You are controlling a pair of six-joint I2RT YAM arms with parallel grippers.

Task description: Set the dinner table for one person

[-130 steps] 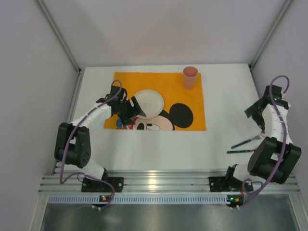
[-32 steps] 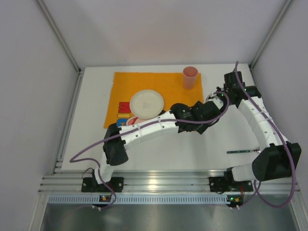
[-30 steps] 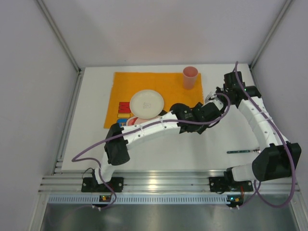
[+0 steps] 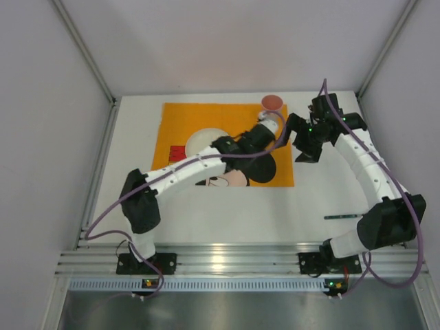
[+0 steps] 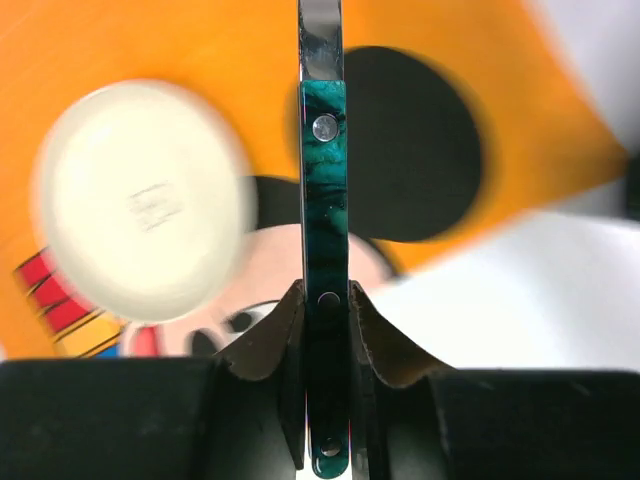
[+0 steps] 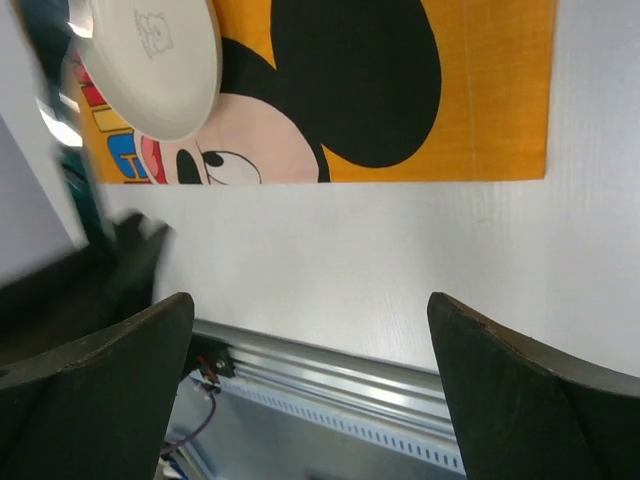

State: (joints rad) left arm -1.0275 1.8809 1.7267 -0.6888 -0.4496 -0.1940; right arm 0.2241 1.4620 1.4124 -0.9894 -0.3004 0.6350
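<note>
left gripper (image 5: 325, 300) – stretched over placemat (image 4: 179, 117), clamping utensil (image 5: 324, 190) | right gripper (image 6: 310, 335) – agape

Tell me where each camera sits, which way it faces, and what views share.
Top external: fixed overhead, behind the robot, looking down on the dinner table, orange placemat and pink cup; left arm and right arm show.
Left wrist: on the left arm, looking down past the left tool, shut on a green-handled utensil.
Right wrist: on the right arm, looking down through the open right tool at a silver rail.
All three share the white plate and placemat.
</note>
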